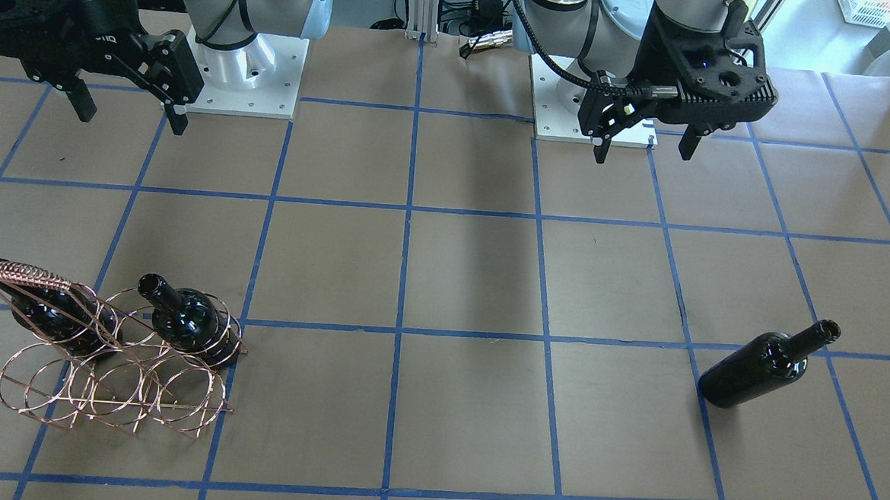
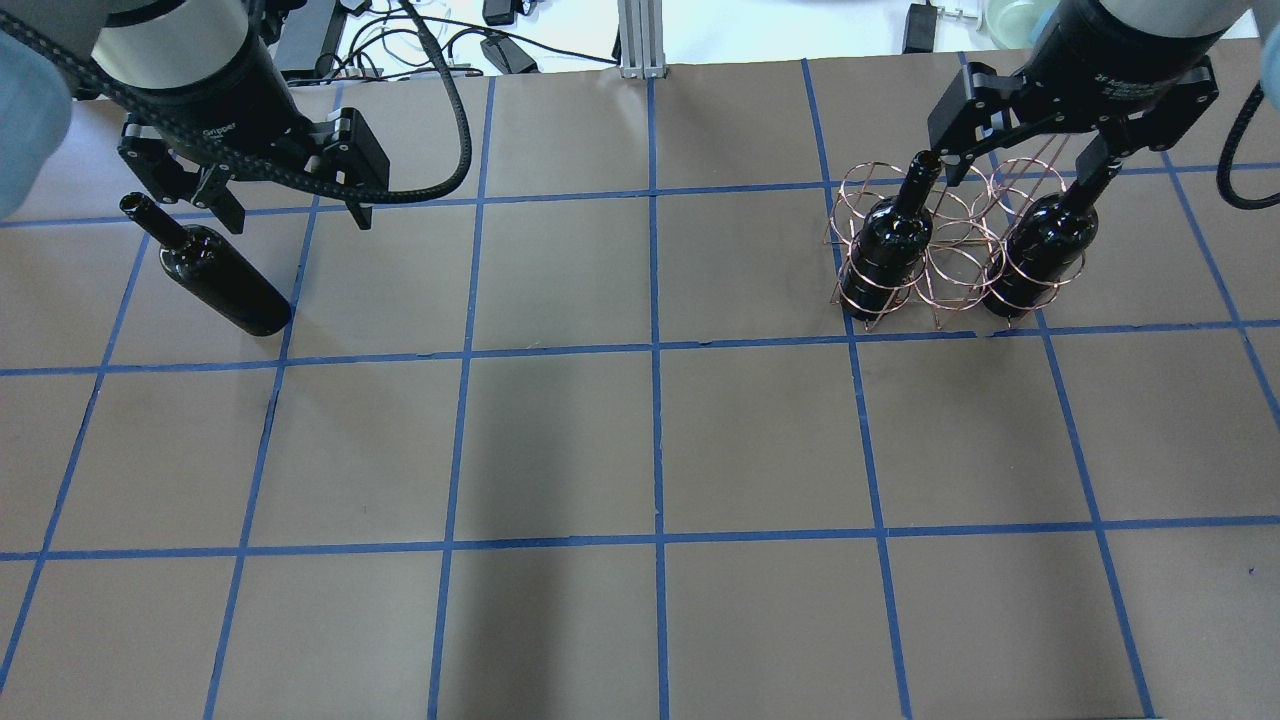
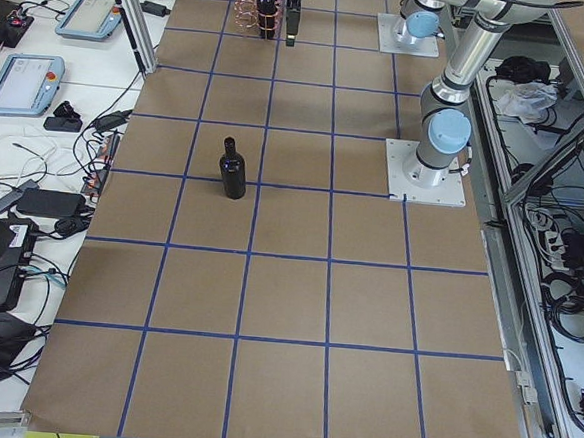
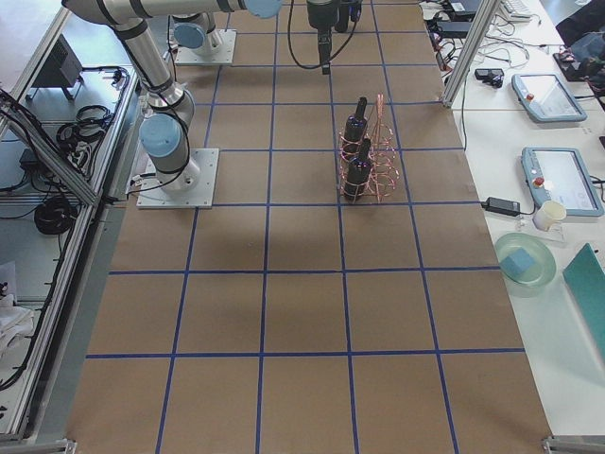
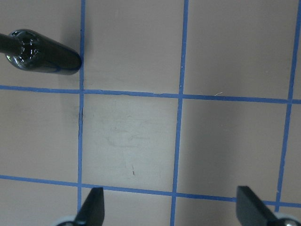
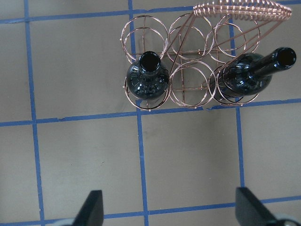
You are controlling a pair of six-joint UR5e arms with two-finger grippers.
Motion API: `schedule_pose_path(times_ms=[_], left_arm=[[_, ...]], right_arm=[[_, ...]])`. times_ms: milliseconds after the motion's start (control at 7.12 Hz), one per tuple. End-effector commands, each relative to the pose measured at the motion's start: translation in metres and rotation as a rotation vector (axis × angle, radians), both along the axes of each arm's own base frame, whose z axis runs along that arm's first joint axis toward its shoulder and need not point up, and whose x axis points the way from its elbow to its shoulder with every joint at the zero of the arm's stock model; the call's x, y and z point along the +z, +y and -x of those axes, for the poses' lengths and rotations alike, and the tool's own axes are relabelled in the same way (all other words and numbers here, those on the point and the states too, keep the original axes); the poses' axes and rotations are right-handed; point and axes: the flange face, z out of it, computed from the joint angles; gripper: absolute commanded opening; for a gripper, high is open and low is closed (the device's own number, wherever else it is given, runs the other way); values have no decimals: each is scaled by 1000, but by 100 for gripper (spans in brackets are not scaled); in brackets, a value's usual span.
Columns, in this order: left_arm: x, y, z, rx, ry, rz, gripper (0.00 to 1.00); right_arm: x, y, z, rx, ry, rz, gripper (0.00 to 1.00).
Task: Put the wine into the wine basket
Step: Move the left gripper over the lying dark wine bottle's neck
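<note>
A near-black wine bottle (image 2: 215, 280) stands upright on the table's left side, apart from the rack; it also shows in the front view (image 1: 765, 366) and the left wrist view (image 5: 40, 56). My left gripper (image 2: 298, 218) hangs open and empty above the table, some way from that bottle. The copper wire wine basket (image 2: 945, 262) stands at the far right and holds two more bottles (image 2: 885, 245) (image 2: 1045, 250) in its end rings; the ring between them is empty (image 6: 190, 82). My right gripper (image 2: 1020, 170) is open and empty, raised on the arms' side of the basket.
The arms' base plates (image 1: 249, 72) (image 1: 574, 116) sit at the robot's edge of the table. Blue tape lines divide the brown surface into squares. A bench with tablets (image 3: 21, 80) and cables runs along the side opposite the arms.
</note>
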Motion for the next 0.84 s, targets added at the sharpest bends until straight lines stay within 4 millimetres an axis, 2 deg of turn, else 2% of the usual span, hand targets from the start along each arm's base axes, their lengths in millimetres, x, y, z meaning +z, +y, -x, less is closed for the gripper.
schedule_pose_path(times_ms=[0,421,702], left_arm=[[-1,1,0,0,0,0,100],[1,-1,-2,1,-1,7,100],[8,-9,-23,-4,-3,29,100]], right_arm=[[0,0,0,0,0,0,100],[-1,-1,0,-1,0,0,100],[1,1,0,0,2,1,100]])
